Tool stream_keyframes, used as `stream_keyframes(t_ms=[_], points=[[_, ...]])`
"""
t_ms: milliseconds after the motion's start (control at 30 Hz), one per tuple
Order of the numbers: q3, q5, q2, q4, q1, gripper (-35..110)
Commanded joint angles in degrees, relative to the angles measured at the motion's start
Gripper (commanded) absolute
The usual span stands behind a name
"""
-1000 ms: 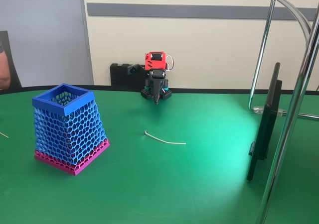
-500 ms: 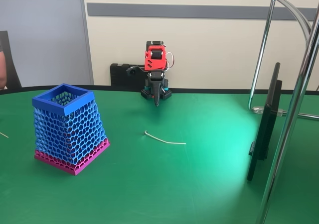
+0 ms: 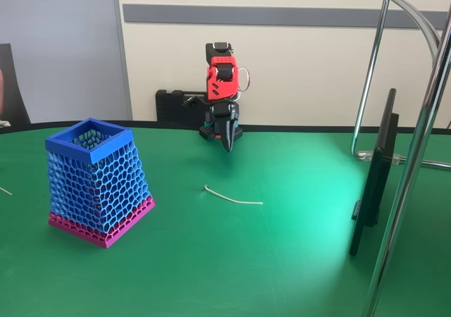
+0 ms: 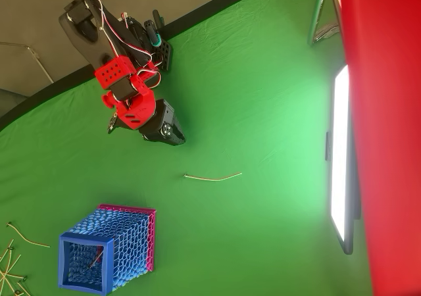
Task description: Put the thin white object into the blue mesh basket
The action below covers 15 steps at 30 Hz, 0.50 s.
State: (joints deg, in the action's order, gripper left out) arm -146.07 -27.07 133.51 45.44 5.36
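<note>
The thin white object lies flat on the green table, gently curved, with its hooked tip to the left; in the overhead view the thin white object rests in front of the arm, to the right of the basket. The blue mesh basket stands upright at the left, with a dark blue rim and a magenta base, and appears in the overhead view as the blue mesh basket. My gripper hangs on the red and black arm near the table's far edge, pointing down, fingers together and holding nothing. It is well behind the strand and, as my gripper, apart from it.
A dark flat screen stands on edge at the right, beside a chrome stand. Several pale strands lie at the table's left edge. A person is at the far left. The green table is open in front.
The arm has risen and unfolded, and its gripper has shifted slightly right and toward the camera. The strand and the basket have not moved.
</note>
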Motion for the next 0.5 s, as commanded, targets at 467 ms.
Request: stream_keyframes(t_ms=[467], points=[[28.3,-10.02,-33.4,7.21,-2.2,0]])
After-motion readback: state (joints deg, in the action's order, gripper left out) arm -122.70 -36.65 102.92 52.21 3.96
